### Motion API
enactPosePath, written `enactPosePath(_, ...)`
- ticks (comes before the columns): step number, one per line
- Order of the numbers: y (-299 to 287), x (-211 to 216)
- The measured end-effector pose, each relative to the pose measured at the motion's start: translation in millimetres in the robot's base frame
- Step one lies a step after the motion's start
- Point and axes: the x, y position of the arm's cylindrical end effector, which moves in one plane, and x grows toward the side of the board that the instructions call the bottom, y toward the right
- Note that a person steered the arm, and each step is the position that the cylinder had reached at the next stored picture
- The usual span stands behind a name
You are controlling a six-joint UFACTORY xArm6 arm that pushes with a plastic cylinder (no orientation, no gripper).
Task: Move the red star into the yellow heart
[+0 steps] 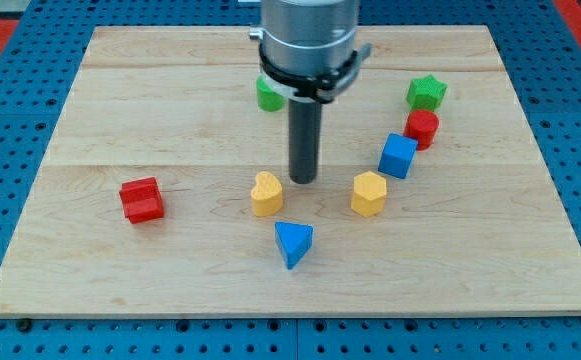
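Closest to the bottom of the view is the blue triangle block (293,243), sitting on the wooden board (90,270) just below the yellow heart (266,194). Level with the heart, off to the view's right, there's a yellow hexagon-ish block (369,193). My tip (303,180) is down on the board between those two yellow ones, just beside the heart's upper right, can't tell if it's actually touching. It's only a bare rod, so no fingers to be wide or narrow, and it's not holding anything.

The red star (142,199) sits way over on the view's left, well apart from the heart and the tip.

Farther back on the right: blue cube (398,156), then a red cylinder (422,128) touching it, then a green star (426,93). Another green block (269,94) is half hidden behind the arm, shape unclear.

No bins or trays here, everything's loose on the board.
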Motion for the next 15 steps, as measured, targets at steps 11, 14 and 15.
enactPosePath(11, -137.0, 54.2)
enactPosePath(14, -165.2, 60.2)
enactPosePath(15, -129.8, 52.8)
